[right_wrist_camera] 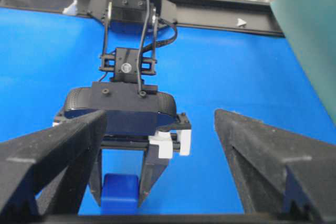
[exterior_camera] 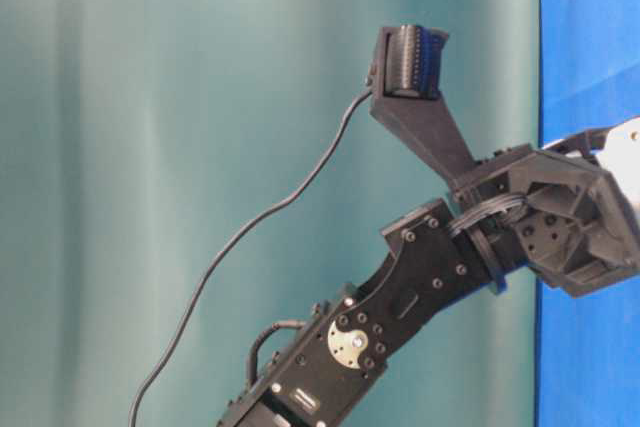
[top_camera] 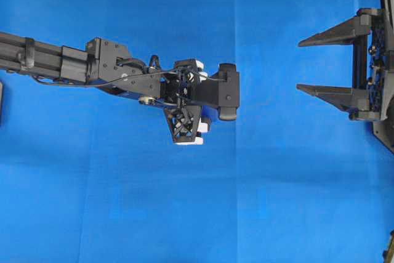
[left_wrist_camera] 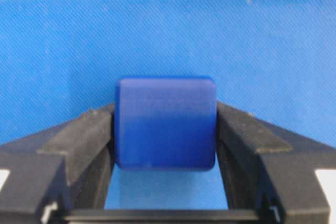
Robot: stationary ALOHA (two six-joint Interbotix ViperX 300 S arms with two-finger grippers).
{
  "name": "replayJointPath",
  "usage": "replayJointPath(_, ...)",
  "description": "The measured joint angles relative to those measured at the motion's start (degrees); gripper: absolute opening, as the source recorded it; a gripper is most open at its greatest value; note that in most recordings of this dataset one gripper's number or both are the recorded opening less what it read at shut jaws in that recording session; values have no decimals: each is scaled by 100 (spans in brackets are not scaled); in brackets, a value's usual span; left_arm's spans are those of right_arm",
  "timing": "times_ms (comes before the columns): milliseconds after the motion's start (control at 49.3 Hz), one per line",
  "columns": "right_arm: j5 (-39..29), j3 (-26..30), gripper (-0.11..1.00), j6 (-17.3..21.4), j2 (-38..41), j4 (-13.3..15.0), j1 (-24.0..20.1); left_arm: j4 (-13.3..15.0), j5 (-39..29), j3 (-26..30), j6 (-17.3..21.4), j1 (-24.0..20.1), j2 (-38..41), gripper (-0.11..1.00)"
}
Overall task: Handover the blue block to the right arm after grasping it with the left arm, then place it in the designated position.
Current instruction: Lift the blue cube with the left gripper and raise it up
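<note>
The left arm reaches across the blue cloth, its gripper pointing downward and clamped on the blue block; the right gripper waits well apart, fingers spread; overhead, the block is hidden beneath the wrist.

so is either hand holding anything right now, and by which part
The left hand grips the blue block by its two opposite side faces, between the fingers. The right hand is open and holds nothing.
</note>
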State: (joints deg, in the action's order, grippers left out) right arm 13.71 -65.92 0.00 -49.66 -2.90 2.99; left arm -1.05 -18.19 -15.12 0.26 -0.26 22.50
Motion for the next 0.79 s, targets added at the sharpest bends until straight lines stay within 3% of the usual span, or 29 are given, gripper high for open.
replayJointPath(467, 0, -9, 94, 0, 53, 18, 0, 0, -79, -9, 0, 18, -9, 48)
replayJointPath(791, 0, -9, 94, 0, 53, 0, 0, -9, -694, 44, -62, 9, -519, 48)
